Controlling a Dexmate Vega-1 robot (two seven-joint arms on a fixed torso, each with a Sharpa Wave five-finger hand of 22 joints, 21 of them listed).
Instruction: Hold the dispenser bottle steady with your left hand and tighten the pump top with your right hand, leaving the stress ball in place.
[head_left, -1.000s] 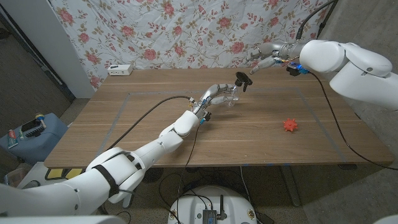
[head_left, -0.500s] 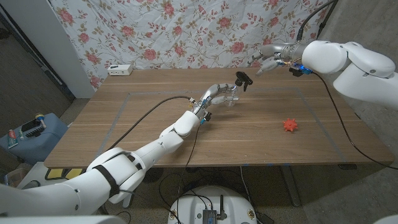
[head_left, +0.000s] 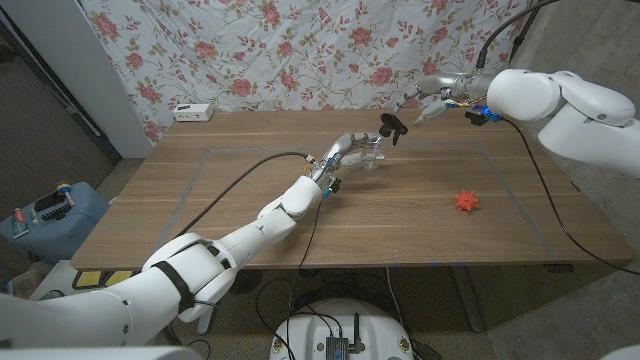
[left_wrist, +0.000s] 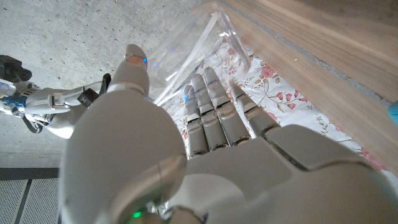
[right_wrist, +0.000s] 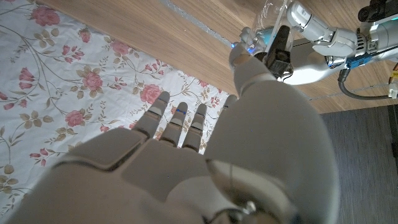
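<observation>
A clear dispenser bottle (head_left: 373, 157) with a black pump top (head_left: 390, 126) is held in the air over the table's far middle. My left hand (head_left: 347, 150) grips the bottle from its left side. In the left wrist view the fingers (left_wrist: 214, 106) wrap around the clear bottle (left_wrist: 200, 38). My right hand (head_left: 428, 103) hovers just right of the pump top, fingers apart, holding nothing. In the right wrist view that hand (right_wrist: 186, 155) reaches toward the pump top (right_wrist: 279, 47), with the thumb close to it. The orange spiky stress ball (head_left: 466, 201) lies on the table to the right, apart from both hands.
A white box (head_left: 193, 111) sits at the table's back left edge. Thin tape lines (head_left: 210, 152) mark a rectangle on the wooden table (head_left: 240, 210). A floral cloth (head_left: 300, 50) hangs behind. A blue bin (head_left: 55, 215) stands on the floor at left.
My right hand has shifted slightly to the right beside the pump top. The left hand, bottle and stress ball have stayed put.
</observation>
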